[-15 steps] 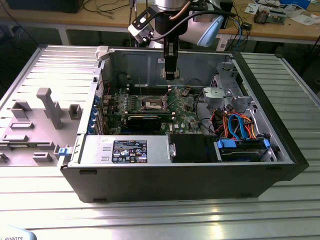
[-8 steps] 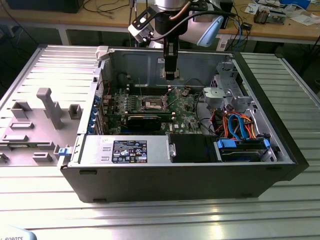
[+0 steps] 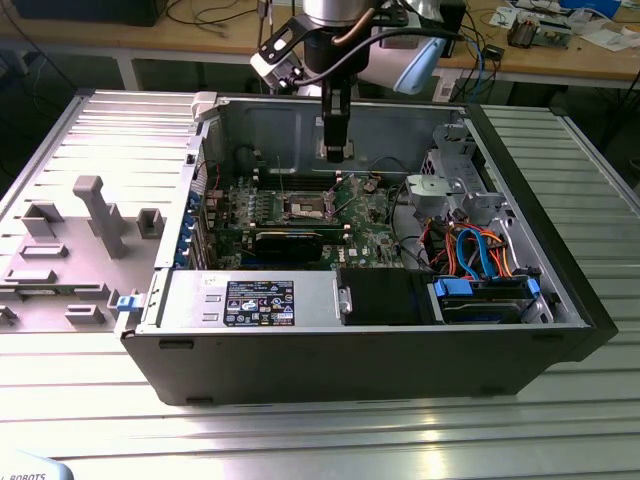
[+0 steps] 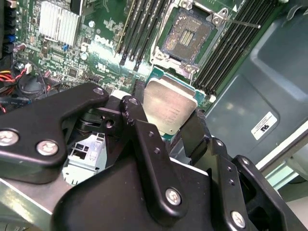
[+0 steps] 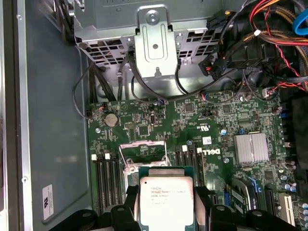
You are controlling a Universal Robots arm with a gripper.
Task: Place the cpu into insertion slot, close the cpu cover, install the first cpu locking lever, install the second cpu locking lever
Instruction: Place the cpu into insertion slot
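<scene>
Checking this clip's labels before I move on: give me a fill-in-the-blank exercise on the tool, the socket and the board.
The tool is shut on the ___.
The socket is ___, its dark centre bare.
The circuit board around it is coloured ___.
Missing words: chip; empty; green.

A silver-grey wrist collar tops the black body of the Universal Robots arm (image 3: 330, 12). In the exterior view a white camera housing (image 3: 272, 62) and a pale blue-white housing (image 3: 416, 66) flank it, and a black cable (image 3: 410, 33) loops across. The gripper (image 4: 166, 109) is matte black, built of flat, round-ended link bars (image 4: 53, 122) pinned with silver screws (image 4: 173, 196). It ends in narrow black fingers (image 4: 193, 134).
</scene>
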